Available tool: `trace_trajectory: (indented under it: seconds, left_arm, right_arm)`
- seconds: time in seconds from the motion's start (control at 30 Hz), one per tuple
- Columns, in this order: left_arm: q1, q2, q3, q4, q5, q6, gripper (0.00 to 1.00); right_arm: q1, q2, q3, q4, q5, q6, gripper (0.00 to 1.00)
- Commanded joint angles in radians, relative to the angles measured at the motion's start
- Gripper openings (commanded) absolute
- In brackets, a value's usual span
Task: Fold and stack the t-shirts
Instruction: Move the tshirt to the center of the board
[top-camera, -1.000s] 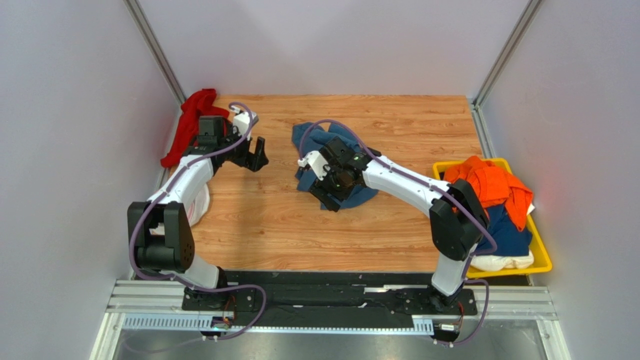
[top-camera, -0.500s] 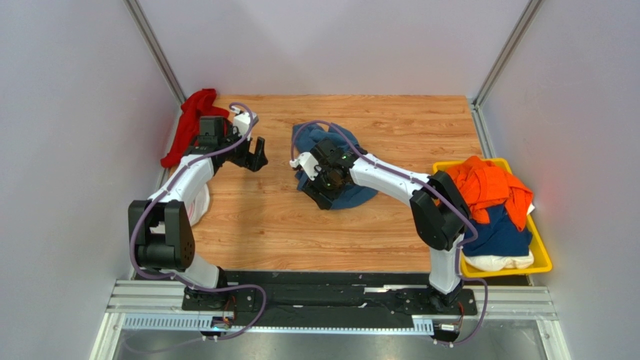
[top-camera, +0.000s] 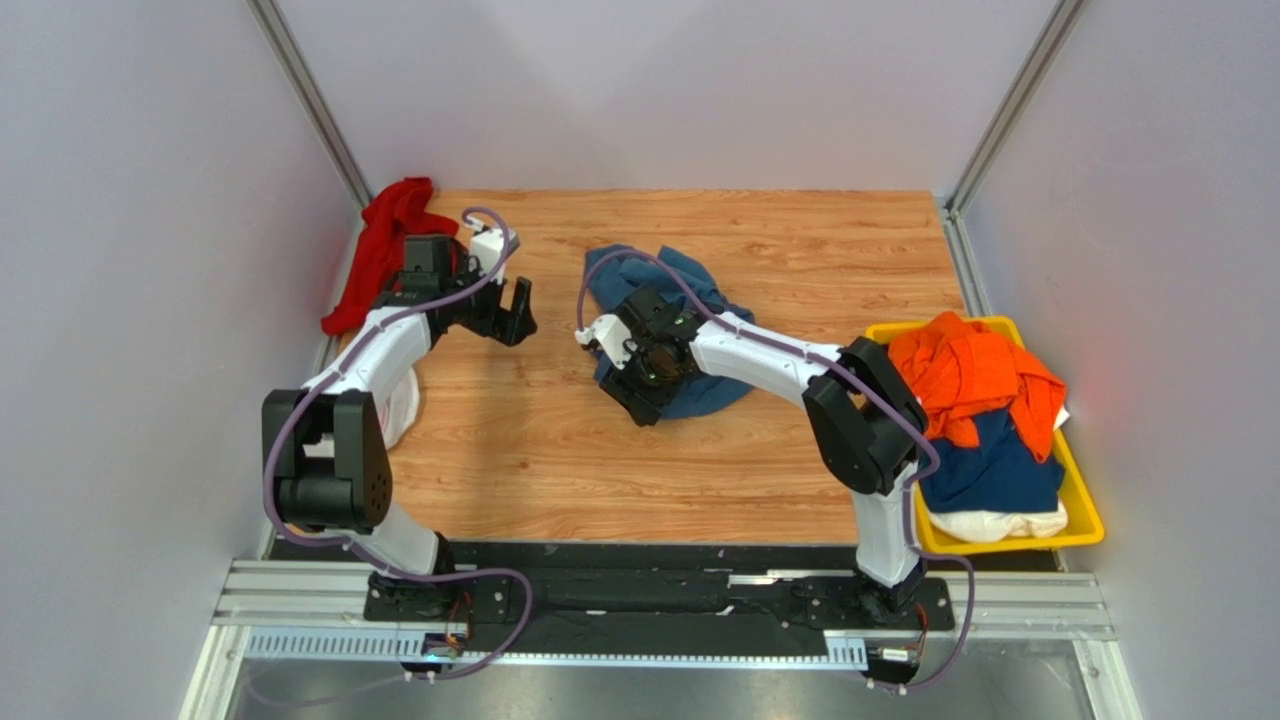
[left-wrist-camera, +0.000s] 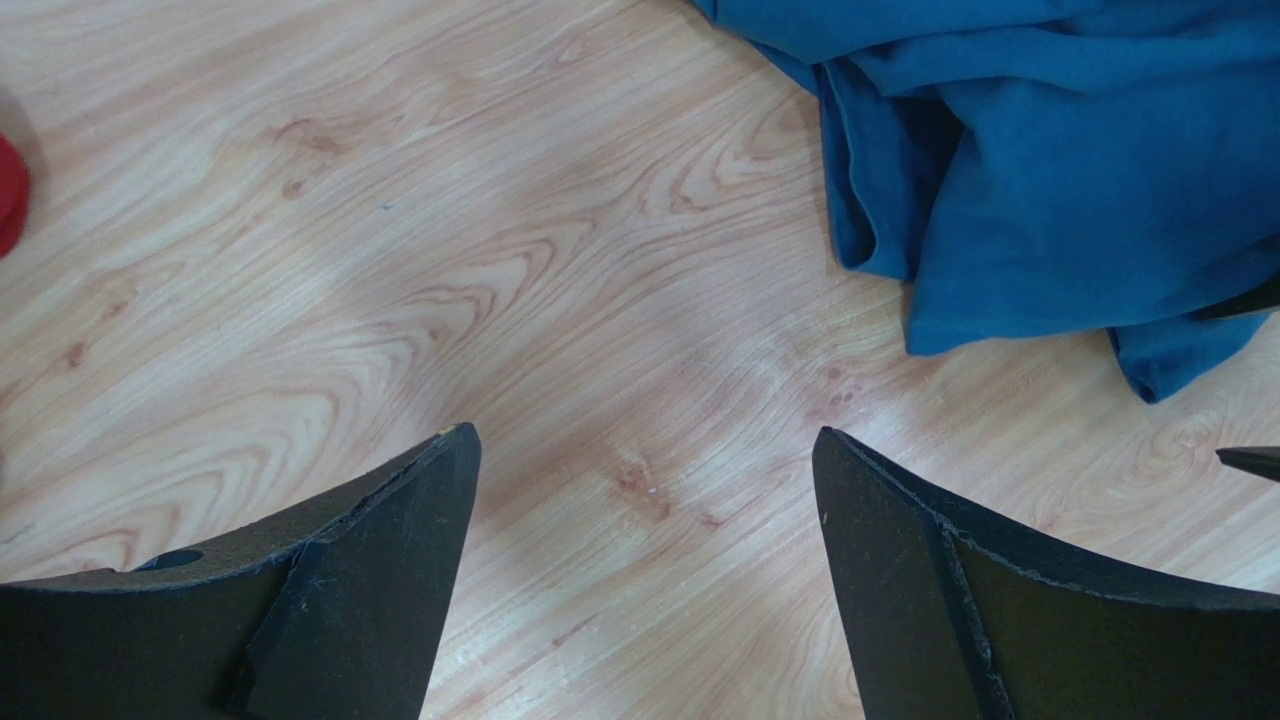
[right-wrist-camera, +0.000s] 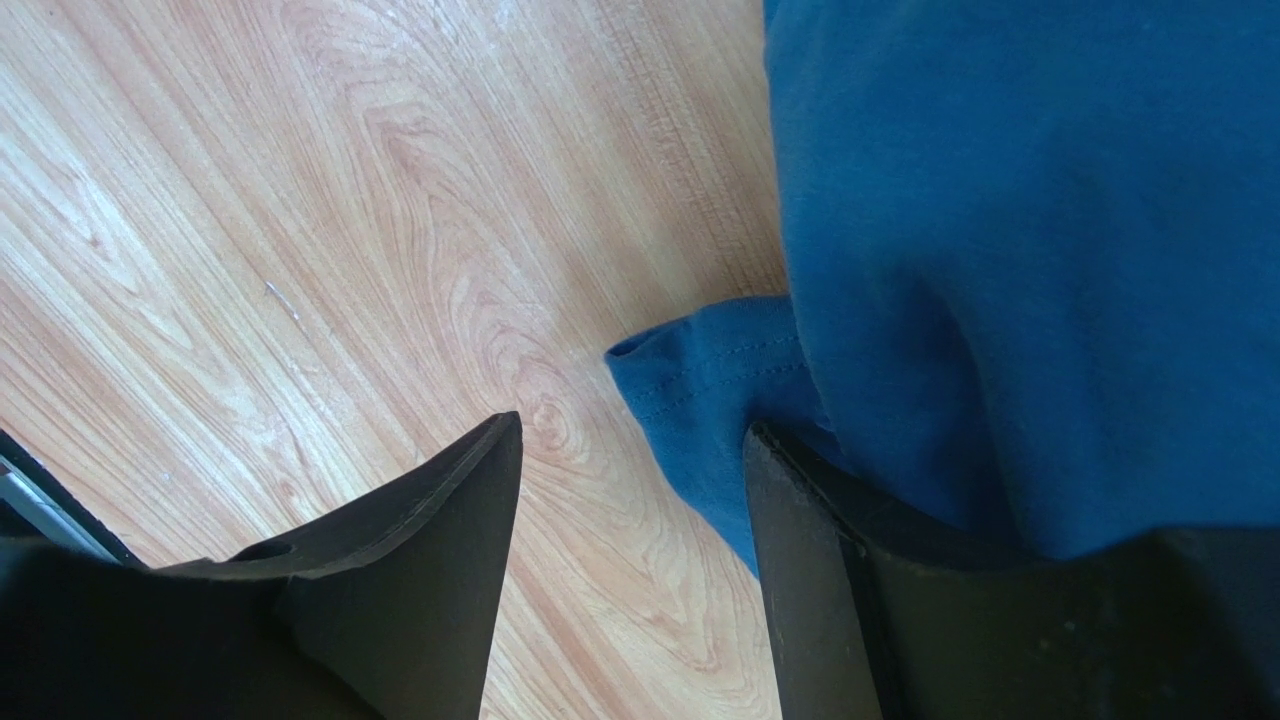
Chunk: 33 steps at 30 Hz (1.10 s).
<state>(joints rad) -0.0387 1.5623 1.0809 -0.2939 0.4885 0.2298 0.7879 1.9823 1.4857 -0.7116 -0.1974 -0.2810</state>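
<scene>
A crumpled slate-blue t-shirt (top-camera: 672, 305) lies in the middle of the wooden table. My right gripper (top-camera: 634, 384) is down at its near-left edge. In the right wrist view the right gripper (right-wrist-camera: 631, 443) is open with a narrow gap. A hemmed corner of the blue t-shirt (right-wrist-camera: 699, 393) lies in that gap against the right finger (right-wrist-camera: 819, 570), and the rest bunches over that finger. My left gripper (top-camera: 516, 312) hovers open to the left of the shirt. In the left wrist view the left gripper (left-wrist-camera: 639, 435) has only bare wood between its fingers, with the blue t-shirt (left-wrist-camera: 1052, 165) at the upper right.
A red t-shirt (top-camera: 383, 248) lies against the back-left wall. A yellow bin (top-camera: 1083, 518) at the right holds an orange t-shirt (top-camera: 969, 368), a navy one (top-camera: 999, 458) and a cream one (top-camera: 999, 525). A white-and-pink cloth (top-camera: 398, 408) lies under the left arm.
My right gripper has slid left along the blue t-shirt's near edge and its jaws have narrowed. The left arm has hardly moved.
</scene>
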Motion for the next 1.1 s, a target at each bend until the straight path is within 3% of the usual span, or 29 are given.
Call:
trace_trajectory:
  seconds: [0.0, 0.07, 0.37, 0.5, 0.57, 0.6, 0.7, 1.07]
  left_arm:
    - [-0.001, 0.036, 0.039, 0.018, 0.033, -0.015, 0.91]
    - [-0.004, 0.059, 0.063, 0.01, 0.045, -0.026, 0.91]
    - [-0.021, 0.082, 0.08, 0.012, 0.042, -0.035, 0.91]
    - [-0.023, 0.09, 0.079, 0.013, 0.041, -0.032, 0.91]
    - [-0.026, 0.096, 0.079, 0.016, 0.041, -0.033, 0.91]
    - [-0.026, 0.097, 0.077, 0.015, 0.041, -0.035, 0.91]
    - [-0.035, 0.102, 0.076, 0.018, 0.041, -0.037, 0.91]
    - [-0.139, 0.174, 0.128, -0.037, 0.038, -0.007, 0.9]
  right_arm:
    - [0.014, 0.021, -0.031, 0.058, -0.019, 0.013, 0.57]
    - [0.016, 0.033, -0.042, 0.063, -0.011, 0.009, 0.52]
    - [0.014, 0.075, -0.058, 0.089, 0.029, -0.015, 0.48]
    - [0.014, 0.082, -0.048, 0.089, 0.035, -0.02, 0.4]
    - [0.014, 0.084, -0.045, 0.087, 0.046, -0.026, 0.31]
    - [0.014, 0.082, -0.044, 0.086, 0.049, -0.029, 0.21]
    - [0.013, 0.081, -0.042, 0.084, 0.07, -0.032, 0.01]
    - [-0.016, -0.042, -0.108, 0.035, 0.148, -0.053, 0.0]
